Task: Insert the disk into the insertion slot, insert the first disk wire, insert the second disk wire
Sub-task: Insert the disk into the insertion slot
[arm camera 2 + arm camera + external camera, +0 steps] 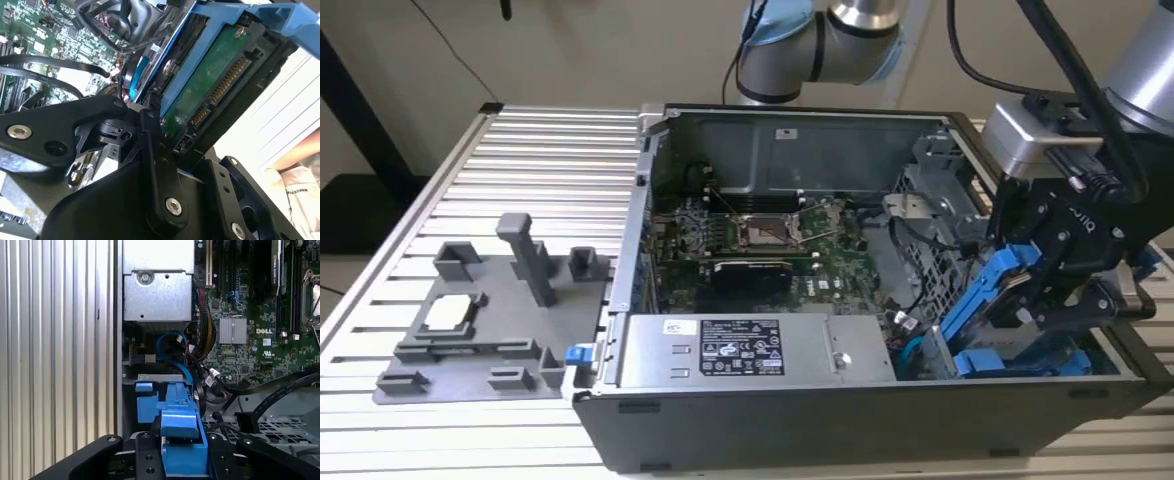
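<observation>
1. The gripper (pixel 1051 292) hangs over the exterior view's right end of the open computer case (pixel 720 420), clamped on the disk (pixel 991 292).
2. The disk is tilted, not flat. Its lower end dips toward the insertion slot (pixel 937 352) in the drive cage, just beside the power-supply box (pixel 747 350). My read: the tilt aims the leading edge down into that narrow bay.
3. It's not seated yet. Most of the blue frame stands above the case floor, and a second blue carrier (pixel 1041 362) lies low beside it.
4. In the first wrist view the black fingers (pixel 146 460) pinch from both sides, with the disk's (pixel 177 427) blue frame squarely between them. A firm side grip probably keeps it from twisting.
5. In the second wrist view the disk's (pixel 220 75) green circuit board and gold connector edge sit close to a finger (pixel 150 145). That end faces the gripper, likely so it stays reachable.
6. A blue cable (pixel 172 342) loops loose near the motherboard (pixel 250 315), unplugged as far as I can judge.
</observation>
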Controlling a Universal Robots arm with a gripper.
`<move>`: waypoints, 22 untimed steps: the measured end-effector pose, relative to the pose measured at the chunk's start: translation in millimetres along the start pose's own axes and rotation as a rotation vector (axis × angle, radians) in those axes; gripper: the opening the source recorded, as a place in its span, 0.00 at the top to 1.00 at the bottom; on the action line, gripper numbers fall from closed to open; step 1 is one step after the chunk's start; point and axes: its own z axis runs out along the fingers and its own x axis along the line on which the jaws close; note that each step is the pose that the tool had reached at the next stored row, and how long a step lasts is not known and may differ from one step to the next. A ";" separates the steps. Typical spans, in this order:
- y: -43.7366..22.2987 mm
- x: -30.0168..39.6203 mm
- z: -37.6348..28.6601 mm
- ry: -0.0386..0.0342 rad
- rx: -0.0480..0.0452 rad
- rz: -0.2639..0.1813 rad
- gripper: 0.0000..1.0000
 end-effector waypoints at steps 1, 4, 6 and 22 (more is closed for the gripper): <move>0.0 0.0 0.6 0.0007 0.0000 0.000 0.67; 0.0 0.0 0.9 0.0024 0.0000 0.000 0.60; 0.0 0.0 0.8 0.0018 0.0000 0.000 0.54; 0.8 0.0 -3.9 -0.0279 0.2004 -0.001 0.47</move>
